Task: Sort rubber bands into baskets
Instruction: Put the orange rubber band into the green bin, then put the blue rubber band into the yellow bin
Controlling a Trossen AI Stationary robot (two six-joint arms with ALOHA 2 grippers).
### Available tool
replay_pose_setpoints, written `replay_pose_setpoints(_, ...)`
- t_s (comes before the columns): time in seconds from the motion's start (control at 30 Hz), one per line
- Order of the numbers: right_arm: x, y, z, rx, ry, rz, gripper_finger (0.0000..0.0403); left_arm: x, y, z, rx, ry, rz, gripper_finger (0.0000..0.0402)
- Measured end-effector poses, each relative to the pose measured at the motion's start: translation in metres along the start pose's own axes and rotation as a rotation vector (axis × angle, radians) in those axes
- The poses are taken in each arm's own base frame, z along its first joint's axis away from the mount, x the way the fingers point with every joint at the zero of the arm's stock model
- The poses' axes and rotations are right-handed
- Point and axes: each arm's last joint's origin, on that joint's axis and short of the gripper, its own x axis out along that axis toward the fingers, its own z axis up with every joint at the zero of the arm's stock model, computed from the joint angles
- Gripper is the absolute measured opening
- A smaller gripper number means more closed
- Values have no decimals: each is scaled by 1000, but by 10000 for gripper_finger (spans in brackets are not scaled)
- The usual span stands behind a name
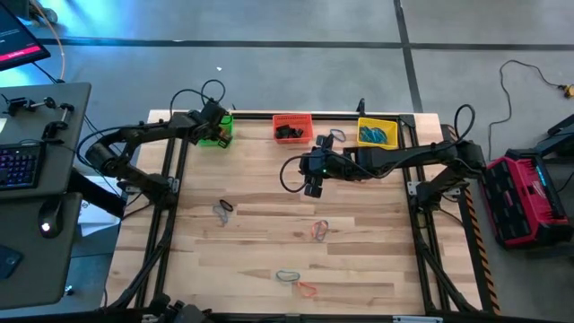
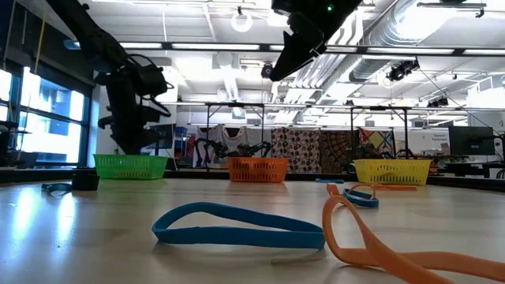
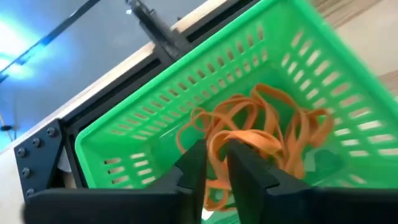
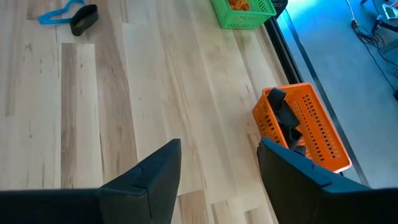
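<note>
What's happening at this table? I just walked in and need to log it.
Two robot arms are sorting rubber bands into three baskets. The left gripper hangs over the green basket, jaws nearly closed around an orange band, above more orange ones inside. The right gripper hovers empty, jaws open, over the table near the orange basket. The yellow basket holds blue bands. A few bands remain loose on the table.
</note>
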Motion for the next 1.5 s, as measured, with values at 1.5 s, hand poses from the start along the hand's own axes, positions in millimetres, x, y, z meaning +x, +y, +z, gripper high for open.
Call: replay_pose_setpoints(1.5,73,-145,-138,360,182,-168,201,-112,-54,-56,-3,-894,-853,161)
